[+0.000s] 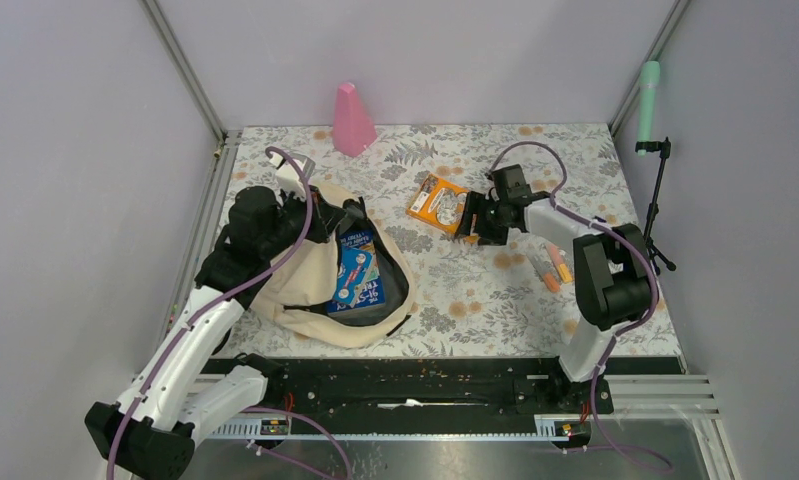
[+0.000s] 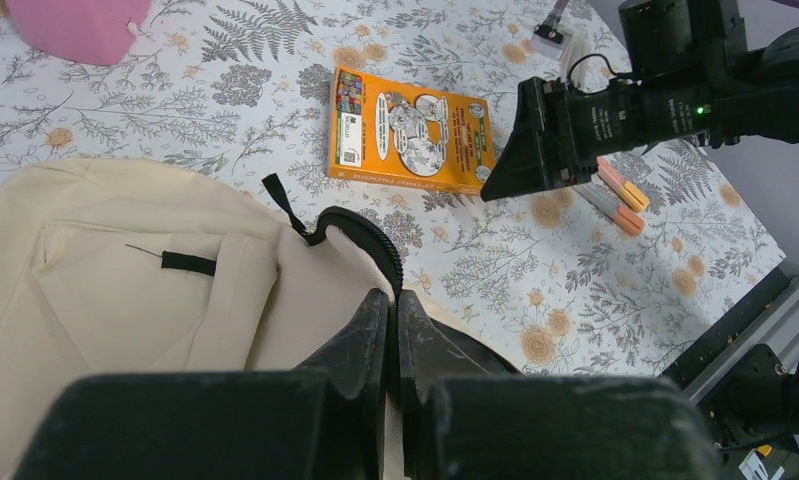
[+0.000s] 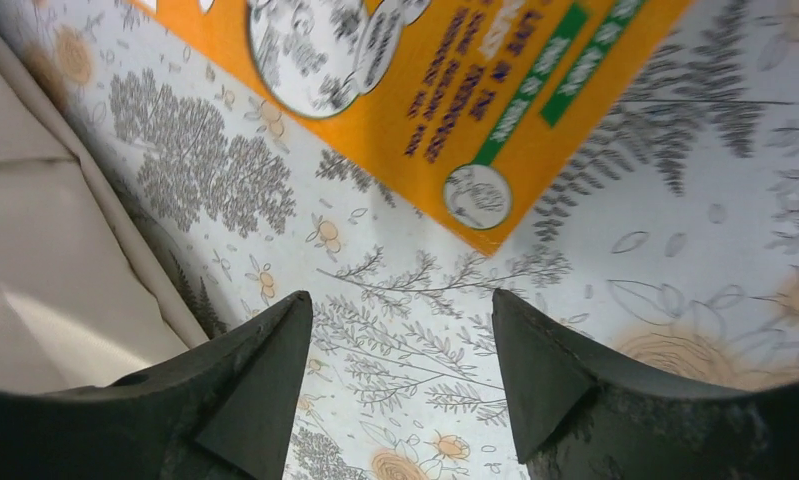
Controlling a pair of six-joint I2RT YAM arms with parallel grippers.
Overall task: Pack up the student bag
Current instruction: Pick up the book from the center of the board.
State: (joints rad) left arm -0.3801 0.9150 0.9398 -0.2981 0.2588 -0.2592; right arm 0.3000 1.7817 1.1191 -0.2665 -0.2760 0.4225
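Note:
The student bag (image 1: 300, 290) is a cream fabric backpack lying open at the left of the table, with a blue book (image 1: 358, 272) inside its mouth. My left gripper (image 2: 395, 295) is shut on the bag's zipper rim, holding the opening up; the bag's cream fabric (image 2: 125, 290) fills the left of that view. An orange book (image 1: 437, 201) lies flat to the right of the bag. My right gripper (image 3: 403, 300) is open just above the table, with the orange book's corner (image 3: 445, 90) a little ahead of its tips and nothing between the fingers.
A pink cone (image 1: 353, 120) stands at the back. Orange and pink markers (image 1: 553, 270) lie to the right of the right gripper (image 1: 467, 222). A green object on a black stand (image 1: 651, 90) is at the right edge. Walls enclose three sides.

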